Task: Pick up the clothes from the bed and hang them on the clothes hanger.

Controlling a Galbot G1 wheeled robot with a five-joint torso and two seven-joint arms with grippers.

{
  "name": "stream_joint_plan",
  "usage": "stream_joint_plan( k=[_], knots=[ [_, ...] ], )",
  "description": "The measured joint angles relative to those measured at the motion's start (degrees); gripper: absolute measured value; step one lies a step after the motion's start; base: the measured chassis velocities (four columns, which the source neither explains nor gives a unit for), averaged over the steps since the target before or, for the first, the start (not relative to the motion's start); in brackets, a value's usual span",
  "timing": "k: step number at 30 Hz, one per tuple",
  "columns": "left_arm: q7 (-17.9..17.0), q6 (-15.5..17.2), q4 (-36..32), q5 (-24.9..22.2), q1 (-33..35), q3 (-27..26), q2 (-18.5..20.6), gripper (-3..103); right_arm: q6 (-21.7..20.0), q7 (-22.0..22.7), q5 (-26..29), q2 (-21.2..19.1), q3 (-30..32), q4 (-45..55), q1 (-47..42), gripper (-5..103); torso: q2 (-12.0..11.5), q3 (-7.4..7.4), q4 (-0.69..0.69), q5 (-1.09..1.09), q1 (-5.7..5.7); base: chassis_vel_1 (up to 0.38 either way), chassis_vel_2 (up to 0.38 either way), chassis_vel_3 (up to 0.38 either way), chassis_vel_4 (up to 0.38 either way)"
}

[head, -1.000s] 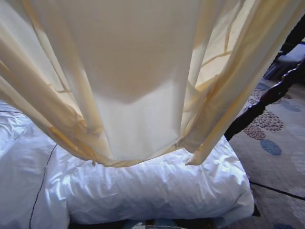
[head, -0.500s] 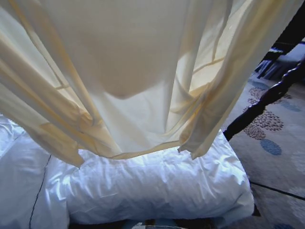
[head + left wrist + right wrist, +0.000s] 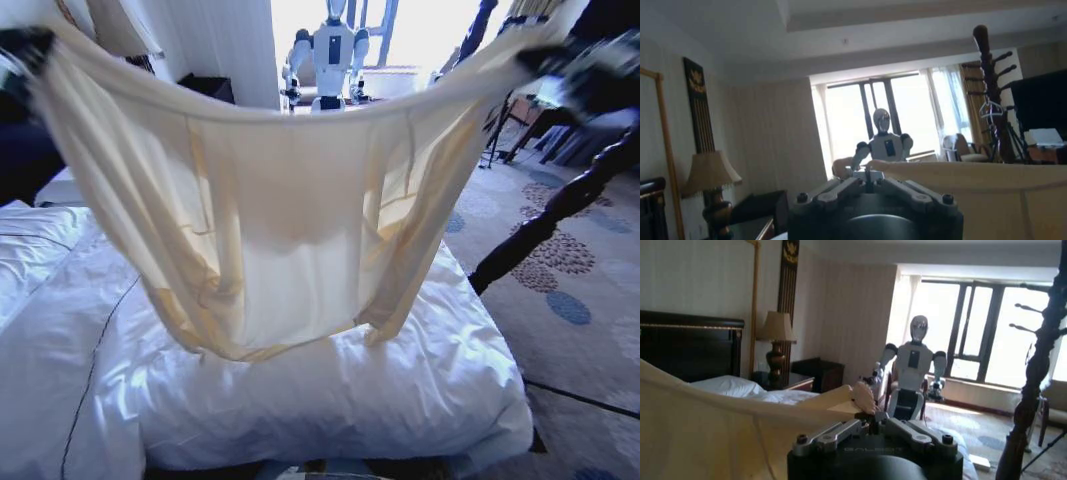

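Pale yellow shirt stretched wide in the air above the bed, hem hanging just over the white duvet, not touching it as far as visible. Left pincer clenched on 1 top corner, right pincer clenched on the other. 1 white humanoid robot stands by the window behind.
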Motion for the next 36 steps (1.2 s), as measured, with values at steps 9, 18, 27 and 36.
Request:
stream_joint_plan(
  k=[9, 18, 27, 36],
  knots=[
    [3.9, -4.06, 11.76, 10.31, -0.09, 10.18, -0.86, 1, 0.74, -3.5, -20.19, 26.32, -25.94, -18.44, 9.87, 0, -0.01, 0.02, -0.01, 0.07, 0.02, 0.0, 0.0, 0.0, 0.0],
    [2.73, -9.24, 28.39, 18.94, -26.9, 48.31, -9.66, 1, 4.41, -8.63, -34.59, 48.25, -35.29, -44.06, 18.66, 0, -0.01, 0.01, 0.01, 0.02, 0.0, 0.0, 0.0, 0.0, 0.0],
    [2.12, -14.1, 49.14, 24.71, -50.34, 69.58, -23.92, 1, 7.38, -13.1, -42.2, 57.92, -37.13, -60.73, 20.3, 0, -0.01, 0.0, -0.01, 0.04, 0.0, 0.0, 0.0, 0.0, 0.0],
    [2.01, -15.48, 64.75, 35.34, -56.88, 73.46, -29.11, 1, 10.83, -15.6, -48.36, 65.63, -37.62, -78.3, 22.03, 0, -0.01, 0.0, 0.03, 0.01, 0.0, 0.0, 0.0, 0.0, 0.0]
  ],
)
